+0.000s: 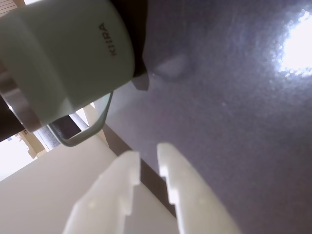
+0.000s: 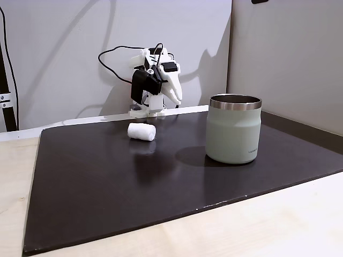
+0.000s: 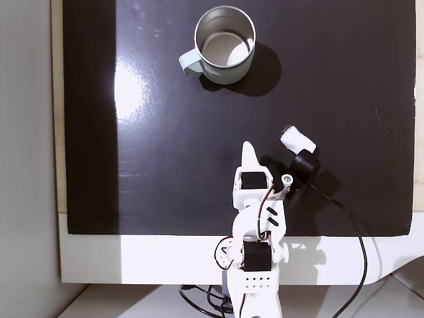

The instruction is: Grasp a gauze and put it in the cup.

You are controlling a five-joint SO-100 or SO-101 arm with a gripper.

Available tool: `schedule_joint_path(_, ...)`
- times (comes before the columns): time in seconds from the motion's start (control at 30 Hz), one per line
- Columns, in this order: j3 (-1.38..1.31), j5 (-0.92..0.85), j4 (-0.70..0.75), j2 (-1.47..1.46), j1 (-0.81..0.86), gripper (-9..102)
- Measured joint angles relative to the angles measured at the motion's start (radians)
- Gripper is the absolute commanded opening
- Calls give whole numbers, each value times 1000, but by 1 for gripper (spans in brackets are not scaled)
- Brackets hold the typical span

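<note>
The arm [image 3: 255, 238] sits folded at the near edge of the dark mat [image 3: 132, 165] in the top-down fixed view, its fingers [image 1: 146, 161] pointing toward the cup. In the wrist view the two white fingers stand slightly apart with a narrow gap between the tips — nothing is held between them.

The gauze [image 3: 297, 140] lies on its side on the mat, just beside the black wrist camera [image 3: 305, 164] and to the right of the fingers as the top-down fixed view shows it. In the side fixed view the gauze [image 2: 141, 131] rests in front of the arm base, well apart from the cup [image 2: 233, 128].

The cup [image 3: 225, 44] stands upright near the far edge of the mat — steel rim up, a handle on its left side. The wrist view shows its pale green wall [image 1: 63, 53] with a printed logo.
</note>
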Motion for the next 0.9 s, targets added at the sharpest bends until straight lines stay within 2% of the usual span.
schedule_joint_path(0.67,0,-49,0,0,-38,0)
schedule_joint_path(0.9,-18,9,28,0,34,0)
